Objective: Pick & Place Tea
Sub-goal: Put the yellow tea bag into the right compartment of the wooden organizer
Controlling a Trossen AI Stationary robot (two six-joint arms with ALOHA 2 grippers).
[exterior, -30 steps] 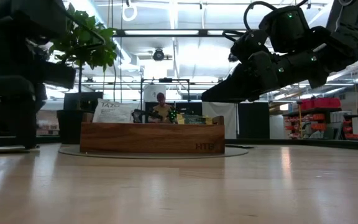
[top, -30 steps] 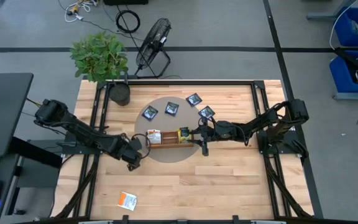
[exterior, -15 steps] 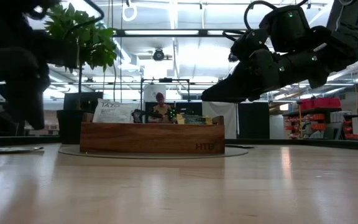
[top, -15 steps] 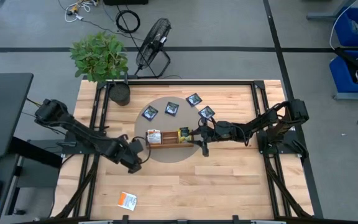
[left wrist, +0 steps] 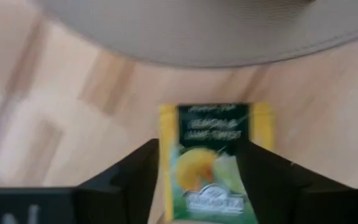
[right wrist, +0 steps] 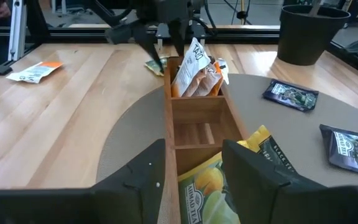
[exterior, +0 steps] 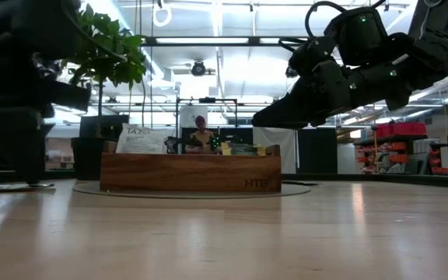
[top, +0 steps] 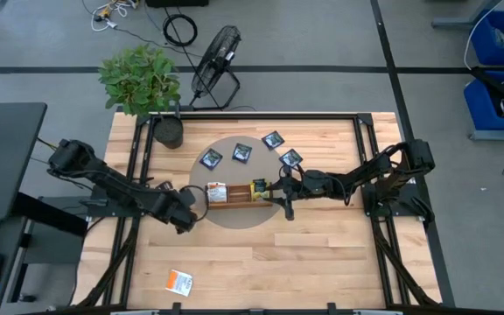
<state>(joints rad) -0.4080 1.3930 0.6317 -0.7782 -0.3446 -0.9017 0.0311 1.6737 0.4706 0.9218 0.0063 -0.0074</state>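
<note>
Between our left hand [left wrist: 207, 180] fingers lies a yellow-green sachet [left wrist: 211, 162], jaws spread wide, tray [top: 234, 194] just ahead, right hand [right wrist: 194, 180] half-open

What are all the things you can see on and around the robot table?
Wooden tray: one, brown, on the grey round mat.
Navy tea sachets: four, dark, on the mat behind the tray.
Yellow-green sachet: one, between the left gripper's fingers.
Orange-and-white sachet: one, near table's front edge.
Plant: one, green, dark pot, back left corner.
Fan: one, black, floor behind table.
Left gripper: by the tray's left end.
Right gripper: at the tray's right end.
</note>
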